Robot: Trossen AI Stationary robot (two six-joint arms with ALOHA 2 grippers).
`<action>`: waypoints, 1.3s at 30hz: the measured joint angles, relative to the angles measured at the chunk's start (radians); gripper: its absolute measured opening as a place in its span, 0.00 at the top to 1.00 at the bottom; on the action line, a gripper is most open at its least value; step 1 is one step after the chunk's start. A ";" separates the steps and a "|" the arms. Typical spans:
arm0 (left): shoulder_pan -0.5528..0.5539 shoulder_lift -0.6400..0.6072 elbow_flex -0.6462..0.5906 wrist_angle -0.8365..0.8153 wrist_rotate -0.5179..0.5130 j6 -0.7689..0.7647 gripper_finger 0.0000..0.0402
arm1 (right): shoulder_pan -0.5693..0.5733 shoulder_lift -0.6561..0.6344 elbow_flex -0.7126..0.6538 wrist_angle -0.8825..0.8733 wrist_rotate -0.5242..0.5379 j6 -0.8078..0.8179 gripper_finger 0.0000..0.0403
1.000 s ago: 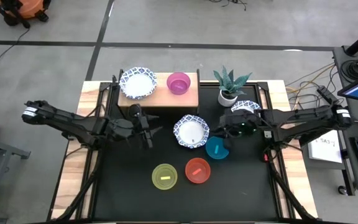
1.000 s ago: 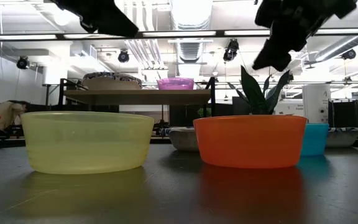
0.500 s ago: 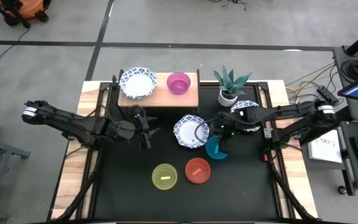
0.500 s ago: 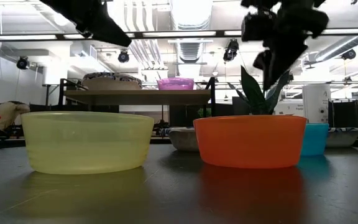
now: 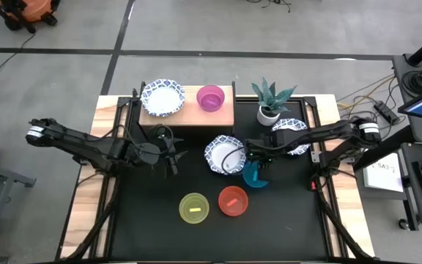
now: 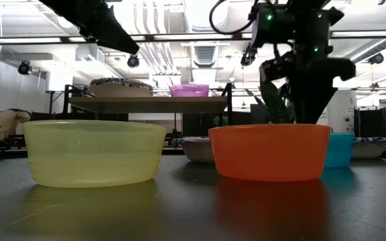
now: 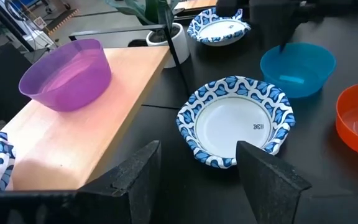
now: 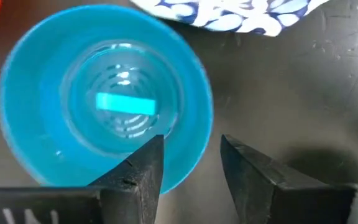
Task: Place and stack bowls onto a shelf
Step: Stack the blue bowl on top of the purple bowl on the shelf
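Note:
The teal bowl (image 5: 255, 176) stands on the black tabletop, right of a white blue-rimmed bowl (image 5: 226, 155). My right gripper (image 5: 256, 161) points down over it, open; in the right wrist view one finger (image 8: 143, 167) stands over the inside and the other (image 8: 247, 171) outside the teal bowl's rim (image 8: 199, 146). My left gripper (image 5: 174, 157) hovers open in front of the shelf (image 5: 189, 114), left of that white bowl (image 7: 235, 121). The shelf carries a white bowl (image 5: 162, 97) and the purple bowl (image 5: 211, 97). Yellow (image 5: 194, 207) and red (image 5: 233, 200) bowls sit near the front.
A third white bowl (image 5: 291, 135) lies on the table under the right arm, beside a potted plant (image 5: 269, 110) at the far right. The shelf has bare board right of the purple bowl (image 7: 67, 73). In the low view the red bowl (image 6: 269, 150) hides the right fingertips.
My right gripper has moved toward the table's left and come down, from beside the right-hand white bowl to over the teal bowl's rim, tipping its fingers downward. No bowl has moved.

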 joint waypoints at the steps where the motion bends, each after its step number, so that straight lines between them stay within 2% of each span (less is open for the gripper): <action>1: 0.000 0.000 0.000 -0.003 0.000 0.000 0.52 | -0.006 0.006 0.000 0.008 0.002 -0.001 0.64; 12: 0.000 0.000 0.000 -0.006 0.000 0.000 0.52 | -0.019 0.078 -0.018 0.089 0.001 -0.025 0.74; 20: 0.000 0.000 0.000 -0.006 -0.001 0.000 0.52 | -0.020 0.074 -0.019 0.089 -0.002 -0.014 0.96; 22: 0.000 0.000 0.000 -0.005 -0.033 0.007 0.52 | -0.021 0.061 -0.010 0.065 -0.002 -0.007 0.97; 24: -0.010 -0.001 0.000 -0.002 -0.111 0.008 0.52 | -0.022 0.044 0.010 0.019 -0.002 -0.006 0.97; 26: -0.025 -0.002 0.000 -0.002 -0.180 0.009 0.52 | -0.029 0.019 0.045 -0.058 -0.012 0.001 0.98; 31: -0.078 -0.019 0.000 -0.003 -0.224 0.030 0.52 | -0.067 -0.031 0.194 -0.226 -0.062 0.065 0.98; 35: -0.106 -0.045 0.000 -0.009 -0.279 0.031 0.52 | -0.112 -0.052 0.345 -0.246 -0.069 0.126 0.98; 39: -0.112 -0.063 -0.001 -0.035 -0.281 0.009 0.52 | -0.188 -0.039 0.505 -0.246 -0.104 0.161 0.98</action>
